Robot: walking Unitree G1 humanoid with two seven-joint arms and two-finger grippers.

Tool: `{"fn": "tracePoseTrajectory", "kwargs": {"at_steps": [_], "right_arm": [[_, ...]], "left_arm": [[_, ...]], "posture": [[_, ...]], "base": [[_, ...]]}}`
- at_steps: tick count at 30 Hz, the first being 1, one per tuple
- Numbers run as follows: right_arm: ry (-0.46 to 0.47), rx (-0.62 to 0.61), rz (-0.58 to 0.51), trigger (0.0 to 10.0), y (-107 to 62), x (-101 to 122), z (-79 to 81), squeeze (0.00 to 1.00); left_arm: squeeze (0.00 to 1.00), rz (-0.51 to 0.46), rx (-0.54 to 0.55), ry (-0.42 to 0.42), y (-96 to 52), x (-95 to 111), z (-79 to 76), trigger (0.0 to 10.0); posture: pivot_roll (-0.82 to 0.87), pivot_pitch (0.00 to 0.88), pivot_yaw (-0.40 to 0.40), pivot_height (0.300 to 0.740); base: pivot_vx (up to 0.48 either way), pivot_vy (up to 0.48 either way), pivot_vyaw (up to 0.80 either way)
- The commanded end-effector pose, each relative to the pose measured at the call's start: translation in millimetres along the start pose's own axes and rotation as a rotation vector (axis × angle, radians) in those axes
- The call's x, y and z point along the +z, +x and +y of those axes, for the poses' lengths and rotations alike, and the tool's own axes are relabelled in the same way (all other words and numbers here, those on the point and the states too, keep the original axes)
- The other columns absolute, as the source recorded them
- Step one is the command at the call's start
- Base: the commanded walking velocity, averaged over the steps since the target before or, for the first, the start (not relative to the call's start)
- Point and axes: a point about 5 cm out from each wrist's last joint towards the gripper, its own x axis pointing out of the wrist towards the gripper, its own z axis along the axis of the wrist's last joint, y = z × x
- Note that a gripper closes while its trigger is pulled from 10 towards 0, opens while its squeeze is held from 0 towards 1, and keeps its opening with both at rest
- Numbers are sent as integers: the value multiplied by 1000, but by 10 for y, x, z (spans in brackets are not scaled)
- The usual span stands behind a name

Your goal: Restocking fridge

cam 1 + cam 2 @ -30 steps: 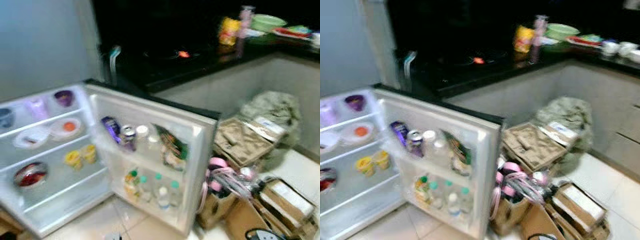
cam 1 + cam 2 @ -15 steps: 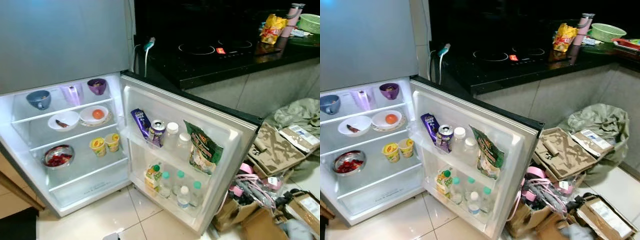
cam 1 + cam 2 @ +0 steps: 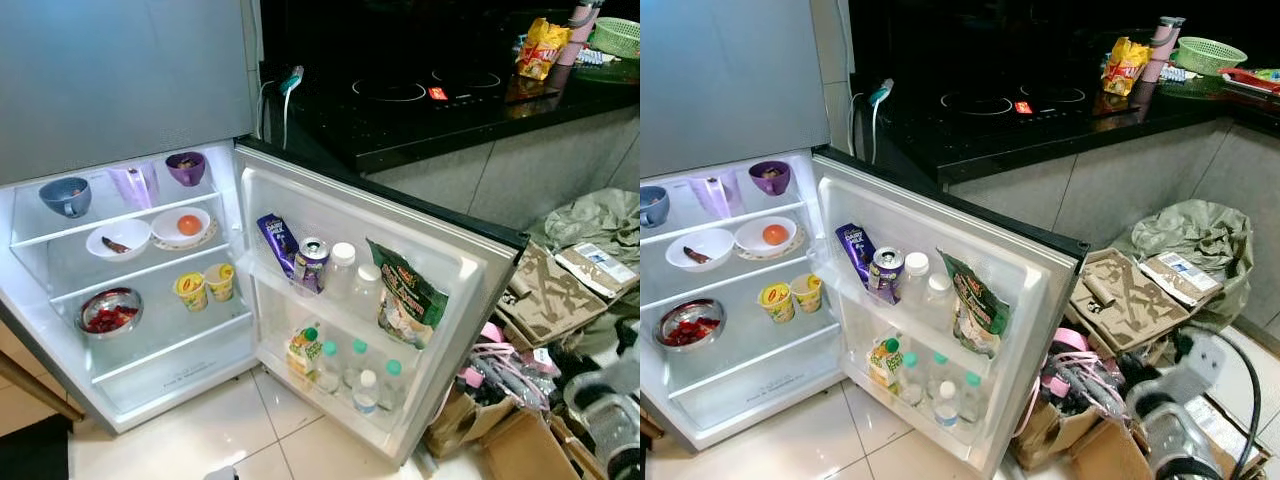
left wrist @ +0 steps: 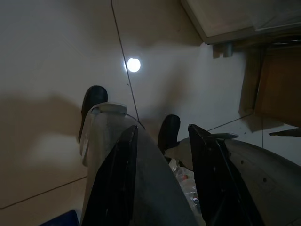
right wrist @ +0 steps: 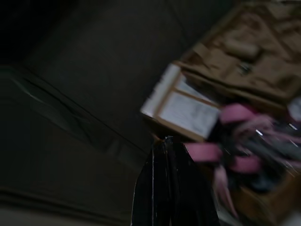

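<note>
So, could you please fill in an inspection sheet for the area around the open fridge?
Surface: pale floor tiles before the fridge.
Job's things: fridge door open; door racks hold a can, a green bag and bottles; shelves hold bowls, cups.
Clutter: cardboard boxes, pink straps on the floor.
Grippers: left gripper open over the floor; right gripper shut near the boxes.
Cables: a plug lead on the counter.
Surroundings: black hob, green basket.
</note>
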Motion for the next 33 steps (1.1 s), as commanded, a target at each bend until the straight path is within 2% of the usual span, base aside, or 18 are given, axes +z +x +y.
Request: {"fn": "tracePoseTrajectory", "kwargs": {"at_steps": [1,5,6,7,8,9,10,11,13,16,19,20,22,23,27,33], "right_arm": [[22,-15,3,10000,-35,-30,-48,0],[22,-15,3,10000,-35,-30,-48,0],[19,56,-8,10000,41,34,75,0],[19,56,-8,10000,41,34,75,0],[-49,283,63,10000,111,17,314,0],[-49,283,63,10000,111,17,314,0],[-113,458,144,10000,130,-35,483,0],[-113,458,144,10000,130,-35,483,0],[-168,659,248,10000,117,-111,650,0],[-174,729,274,10000,104,-117,696,0],[-185,870,343,10000,56,-157,767,0],[-185,870,343,10000,56,-157,767,0],[-194,986,423,10000,-2,-224,811,0],[-194,986,423,10000,-2,-224,811,0],[-223,1151,553,10000,-104,-333,864,0],[-274,1165,638,10000,-162,-385,794,0]], "left_arm": [[0,15,7,-9,-16,-47,26,10000],[0,15,7,-9,-16,-47,26,10000],[0,14,6,-11,-15,-48,24,10000],[0,14,6,-11,-15,-48,24,10000],[0,13,4,-13,-14,-51,18,10000],[0,13,4,-13,-14,-51,18,10000],[0,12,2,-14,-13,-53,12,10000],[0,12,2,-14,-13,-53,12,10000],[0,10,-1,-16,-10,-52,5,10000],[0,9,-2,-16,-10,-50,3,10000],[0,10,-3,-16,-9,-52,0,10000],[0,10,-3,-16,-9,-52,0,10000],[0,12,-4,-17,-8,-55,-2,10000],[0,12,-4,-17,-8,-55,-2,10000],[0,11,-6,-18,-8,-56,-4,10000],[0,12,-7,-19,-7,-54,-6,10000]], "posture": [[-106,0,-56,740],[-106,0,-56,740],[-106,0,-56,740],[-106,0,-56,740],[-103,0,-62,740],[-103,0,-62,740],[-103,0,-62,740],[-103,0,-62,740],[-105,0,-62,740],[-105,0,-62,740],[-105,0,-62,740],[-105,0,-62,740],[-105,0,-62,740],[-105,0,-62,740],[-108,0,-60,740],[-110,0,-60,740]], "base": [[0,0,0],[0,0,0],[0,0,0],[0,0,0],[0,0,0],[0,0,0],[0,0,0],[0,0,0],[0,0,0],[0,0,0],[0,0,0],[0,0,0],[0,0,0],[0,0,0],[0,0,0],[0,0,0]]}}
